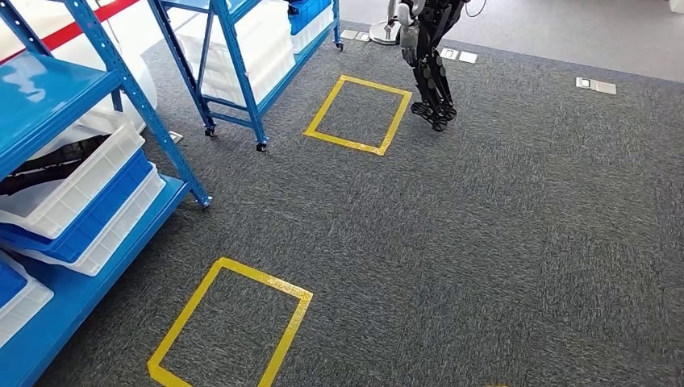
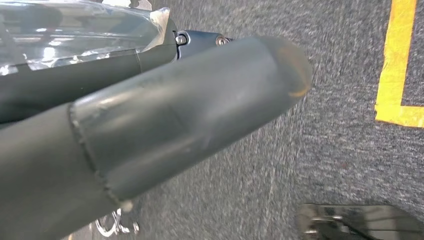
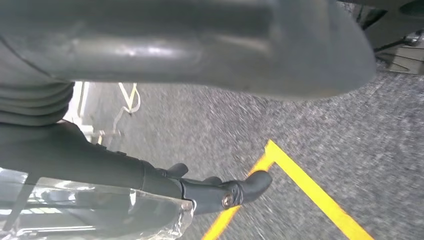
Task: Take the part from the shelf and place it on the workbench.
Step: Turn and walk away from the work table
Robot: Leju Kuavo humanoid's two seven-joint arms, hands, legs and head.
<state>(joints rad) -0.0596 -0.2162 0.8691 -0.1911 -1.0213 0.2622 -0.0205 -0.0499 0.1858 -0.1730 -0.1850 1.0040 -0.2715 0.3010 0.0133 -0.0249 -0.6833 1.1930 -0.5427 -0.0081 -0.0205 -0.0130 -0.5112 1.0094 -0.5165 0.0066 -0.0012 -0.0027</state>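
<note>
The part is a dark piece in a white bin on the shelf. In the left wrist view clear plastic lies over my left hand (image 2: 150, 125), behind the thick grey thumb. The same kind of cover appears in the right wrist view, over my right hand (image 3: 175, 50). Both hands hang over grey carpet and hold nothing. The blue shelf (image 1: 48, 89) stands at the left in the head view, with white and blue bins; one white bin (image 1: 72, 181) holds dark parts.
A second blue wheeled shelf (image 1: 234, 56) stands further back. Yellow taped squares mark the carpet, one near (image 1: 230, 326) and one far (image 1: 359, 113). Another robot's dark legs (image 1: 431, 72) stand beyond the far square. Floor sockets (image 1: 595, 85) lie at the back right.
</note>
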